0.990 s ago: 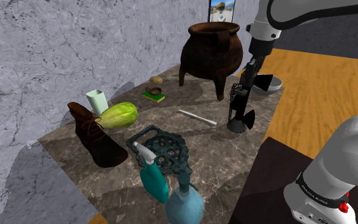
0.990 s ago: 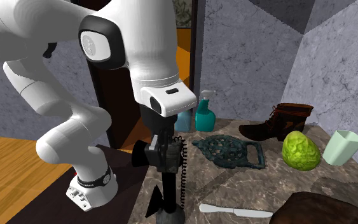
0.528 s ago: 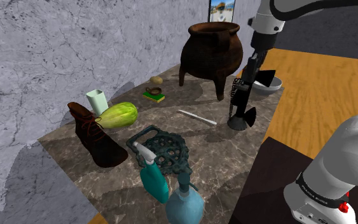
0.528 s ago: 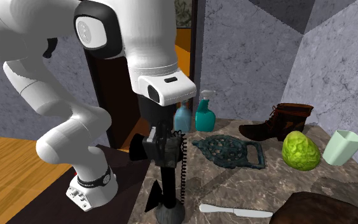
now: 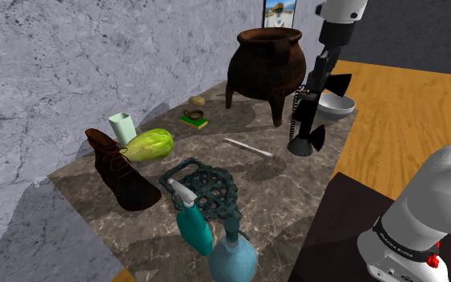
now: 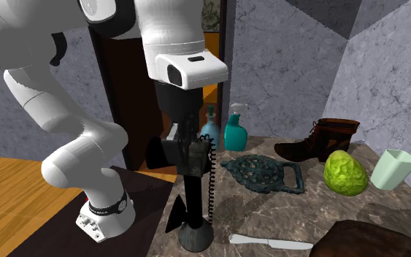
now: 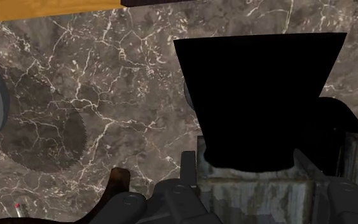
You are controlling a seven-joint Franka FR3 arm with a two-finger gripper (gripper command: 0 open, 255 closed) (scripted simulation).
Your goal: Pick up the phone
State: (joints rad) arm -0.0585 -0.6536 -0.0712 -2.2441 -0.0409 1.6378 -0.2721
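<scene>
Beside the dark pot, close to the table edge: phone upright, gripped.
Closed fingers clasp the black candlestick phone high on its stem; whether its round base touches the marble, I cannot tell. A grey bowl sits just beside it, a white knife before the pot, bare marble between.

A dark marble table veined in white stands against grey, rough-textured walls; an orange-brown wooden floor stretches beyond it, and a small picture hangs on the far wall.
</scene>
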